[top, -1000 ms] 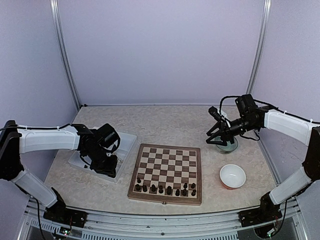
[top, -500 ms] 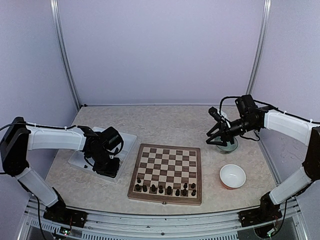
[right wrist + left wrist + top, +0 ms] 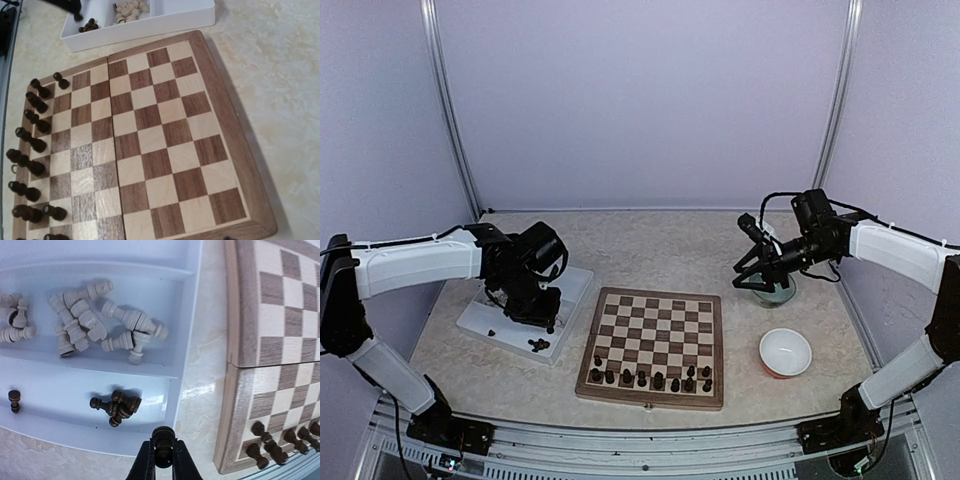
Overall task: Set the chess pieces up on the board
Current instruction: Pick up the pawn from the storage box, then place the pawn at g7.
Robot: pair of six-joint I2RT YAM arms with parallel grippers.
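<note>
The board (image 3: 652,322), a square of dark brown and cream wooden checks in a brown border, lies at the middle of a cream, marbled table (image 3: 650,245) closed in by plain lavender walls with metal posts at the corners. From above, dark chess pieces (image 3: 650,378) stand along its near rows. A white tray (image 3: 480,318) sits just left of it, and the left gripper (image 3: 532,315) hangs over that tray. To the right a white bowl (image 3: 786,352) rests near the board, and farther back the right gripper (image 3: 748,272) hovers above a small clear dish (image 3: 780,295); its fingers are spread part open. In the left wrist view the fingers (image 3: 145,465) are pinched on a held dark piece (image 3: 163,434) with a rounded head, above the tray's near wall. The tray is smooth moulded plastic with long compartments: cream chess pieces (image 3: 100,320) lie tumbled in the upper one, and a small heap of dark ones (image 3: 116,405) with a lone pawn (image 3: 14,400) lie in the lower. The board's grainy border fills the right side, with dark men standing at its lower corner. The right wrist view looks across the board, with dark pieces lined along its left edge and the tray beyond its far side; the gripper's own fingers do not show here.
</note>
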